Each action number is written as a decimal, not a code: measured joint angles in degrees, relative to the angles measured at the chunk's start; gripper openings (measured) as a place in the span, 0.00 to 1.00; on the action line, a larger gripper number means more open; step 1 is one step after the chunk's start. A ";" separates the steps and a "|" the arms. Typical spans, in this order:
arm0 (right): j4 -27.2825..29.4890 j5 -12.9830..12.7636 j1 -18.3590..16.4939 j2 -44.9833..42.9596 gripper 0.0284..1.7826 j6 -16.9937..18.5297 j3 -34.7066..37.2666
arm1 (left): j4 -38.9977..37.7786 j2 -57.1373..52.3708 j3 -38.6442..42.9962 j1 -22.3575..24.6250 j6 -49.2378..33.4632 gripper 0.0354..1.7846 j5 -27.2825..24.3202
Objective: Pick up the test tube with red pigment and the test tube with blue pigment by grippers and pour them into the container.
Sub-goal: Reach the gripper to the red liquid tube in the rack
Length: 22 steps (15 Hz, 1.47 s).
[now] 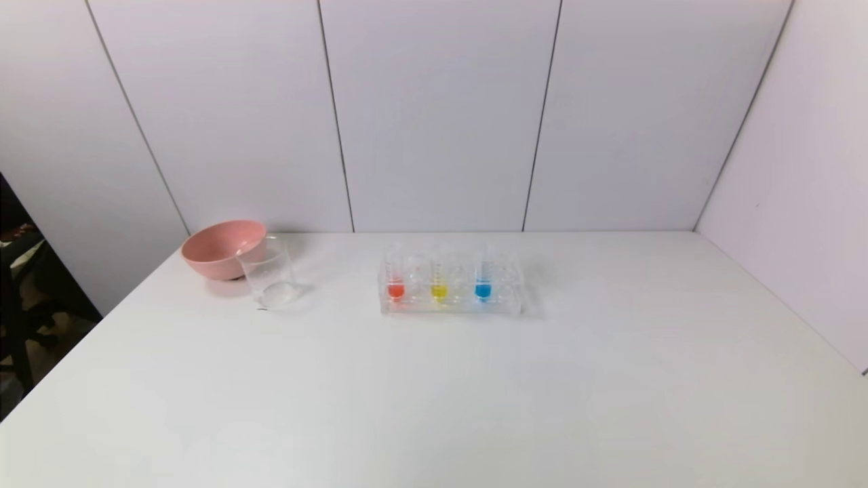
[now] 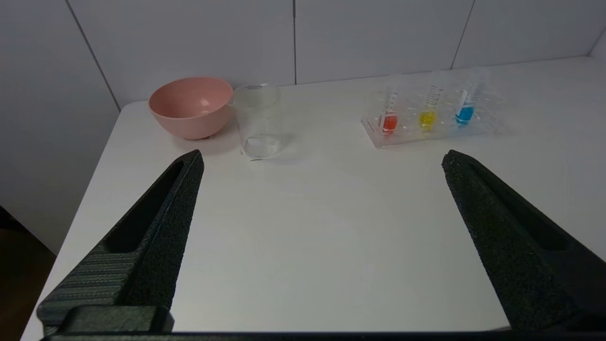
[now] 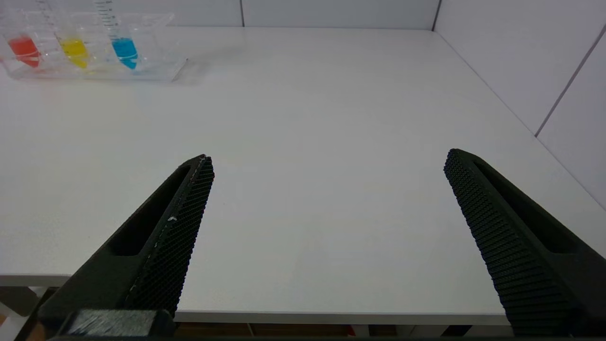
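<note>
The test tube with red pigment (image 1: pixel 395 281) and the test tube with blue pigment (image 1: pixel 483 280) stand upright in a clear rack (image 1: pixel 451 306) at the table's middle back, a yellow tube (image 1: pixel 439 282) between them. The clear glass container (image 1: pixel 269 274) stands to the left. All show in the left wrist view: red tube (image 2: pixel 389 115), blue tube (image 2: pixel 466 108), container (image 2: pixel 258 121). My left gripper (image 2: pixel 322 158) is open and empty near the table's front edge. My right gripper (image 3: pixel 327 158) is open and empty over the front edge; red tube (image 3: pixel 23 46) and blue tube (image 3: pixel 123 45) lie far off.
A pink bowl (image 1: pixel 222 248) sits just behind and left of the container, also in the left wrist view (image 2: pixel 191 106). White walls close off the back and right of the white table (image 1: pixel 475 393). Neither arm shows in the head view.
</note>
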 joint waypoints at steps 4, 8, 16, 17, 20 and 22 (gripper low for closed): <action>0.00 0.00 0.00 0.00 1.00 0.00 0.00 | -7.96 13.80 -4.83 -0.30 -0.48 0.99 -3.18; 0.00 0.00 0.00 0.00 1.00 0.00 0.00 | -14.71 27.48 -11.13 -0.49 -0.96 0.99 -7.06; 0.00 0.00 0.00 0.00 1.00 0.00 0.00 | -29.87 52.31 -18.62 -4.08 -0.56 0.99 -8.69; 0.00 0.00 0.00 0.00 1.00 0.00 0.00 | -32.12 54.91 -18.93 -4.30 -0.48 0.99 -8.74; 0.00 0.00 0.02 0.00 1.00 0.00 0.00 | -40.79 62.95 -19.65 -4.61 -0.69 0.99 -9.33; 0.00 0.00 0.02 0.00 1.00 0.00 0.00 | -47.84 68.41 -19.98 -4.68 -0.78 0.99 -10.97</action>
